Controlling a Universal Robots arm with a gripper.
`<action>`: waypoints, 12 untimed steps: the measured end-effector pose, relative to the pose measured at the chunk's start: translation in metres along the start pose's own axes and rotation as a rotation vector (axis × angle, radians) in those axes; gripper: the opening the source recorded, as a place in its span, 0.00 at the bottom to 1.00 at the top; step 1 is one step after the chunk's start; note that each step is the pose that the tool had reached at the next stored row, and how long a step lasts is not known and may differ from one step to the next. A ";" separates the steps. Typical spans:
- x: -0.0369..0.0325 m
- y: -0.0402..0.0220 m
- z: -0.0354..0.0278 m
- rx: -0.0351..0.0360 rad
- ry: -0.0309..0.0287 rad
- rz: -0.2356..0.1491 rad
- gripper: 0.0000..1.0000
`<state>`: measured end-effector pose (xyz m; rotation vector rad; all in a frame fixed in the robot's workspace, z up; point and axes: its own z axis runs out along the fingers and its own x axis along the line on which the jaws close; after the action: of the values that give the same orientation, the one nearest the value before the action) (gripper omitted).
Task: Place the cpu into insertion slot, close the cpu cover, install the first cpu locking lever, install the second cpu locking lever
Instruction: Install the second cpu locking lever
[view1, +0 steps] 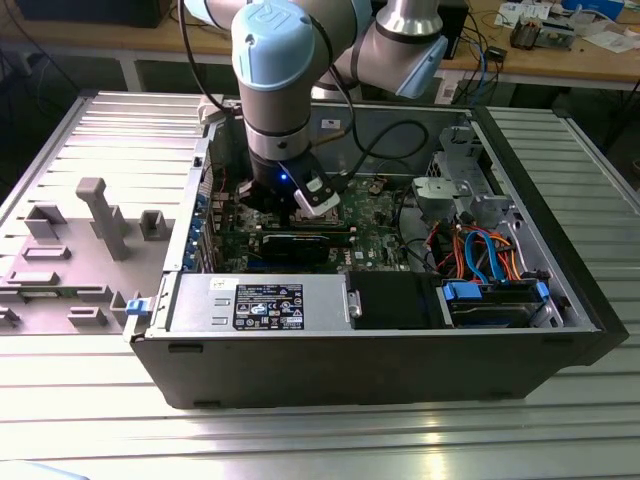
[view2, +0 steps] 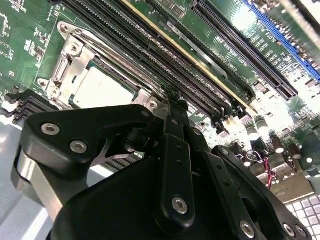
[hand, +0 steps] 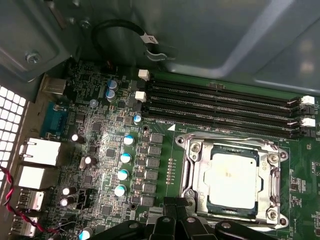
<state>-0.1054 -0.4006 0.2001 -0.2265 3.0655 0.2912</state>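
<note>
- While the arm reaches down into the open computer case (view1: 380, 340) on the ribbed metal bench (view1: 300, 440), its claw (view1: 300, 205) sits low over the green motherboard (view1: 385, 225) in the exterior view.
- In both wrist views the cpu (hand: 232, 180) lies flat in the insertion slot (hand: 192, 165), its dull silver top facing up.
- The cpu cover (hand: 202, 147) lies down around the chip as a silvery frame, the chip showing through its window; whether it is locked I cannot tell.
- The claw (hand: 176, 212) comes to a narrow tip at the socket's edge, at the corner nearest the row of small capacitors (hand: 122, 175) in the first wrist view.
- In the second wrist view the black fingers (view2: 175, 150) stand pressed together, their tip just beside the socket frame and the long black memory slots (view2: 165, 60).
- Whether anything thin is pinched between them I cannot tell.
- Beside the case, on the exterior view's left, grey fixture blocks (view1: 100, 215) stand on the bench.
- Orange and blue cables (view1: 480, 250) run inside the case toward the exterior view's right.
</note>
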 end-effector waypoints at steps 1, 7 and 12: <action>0.0000 -0.0001 0.0008 -0.0001 -0.0001 0.000 0.11; 0.0009 0.0013 -0.0059 0.0024 -0.0066 -0.002 0.11; 0.0012 0.0010 -0.0041 -0.0060 -0.0083 -0.001 0.11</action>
<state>-0.1069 -0.4006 0.2042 -0.2267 3.0567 0.3006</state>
